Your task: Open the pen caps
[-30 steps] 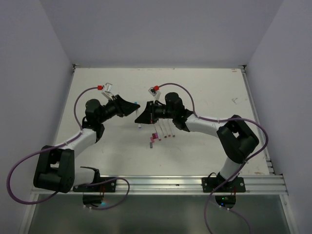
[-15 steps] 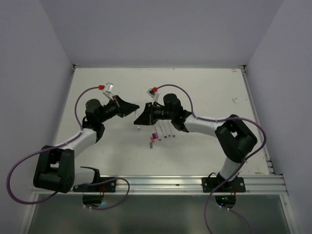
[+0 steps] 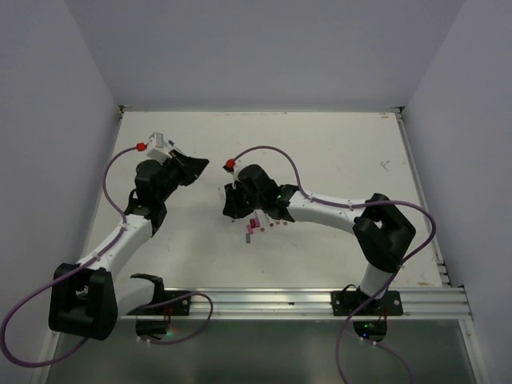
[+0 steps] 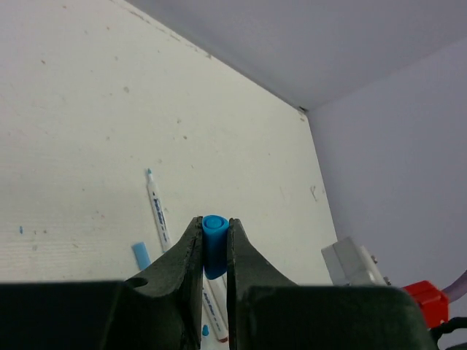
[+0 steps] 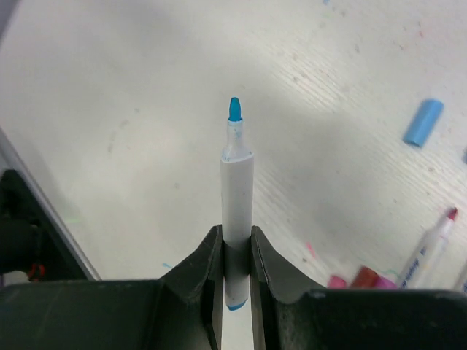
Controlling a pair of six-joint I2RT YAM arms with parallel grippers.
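A blue pen cap (image 4: 214, 248) stands upright between my left gripper's jaws, and my left gripper (image 4: 214, 222) is shut on it. My right gripper (image 5: 235, 230) is shut on a white pen barrel (image 5: 237, 182) whose bare blue tip (image 5: 234, 109) points away from the camera. From above, the left gripper (image 3: 198, 166) sits up and left of the right gripper (image 3: 231, 208), a gap between them. A loose light-blue cap (image 5: 423, 122) lies on the table, with pink and maroon caps (image 5: 350, 280) beside the right fingers.
Several white pens (image 3: 270, 219) and pink caps (image 3: 251, 232) lie in a cluster by the right gripper. An uncapped blue pen (image 4: 157, 211) and a light-blue cap (image 4: 141, 255) lie below the left gripper. The white table (image 3: 344, 144) has walls on three sides.
My left gripper shut on the blue cap and drew back to the left. My right gripper moved lower with the pen, so cap and barrel are now apart.
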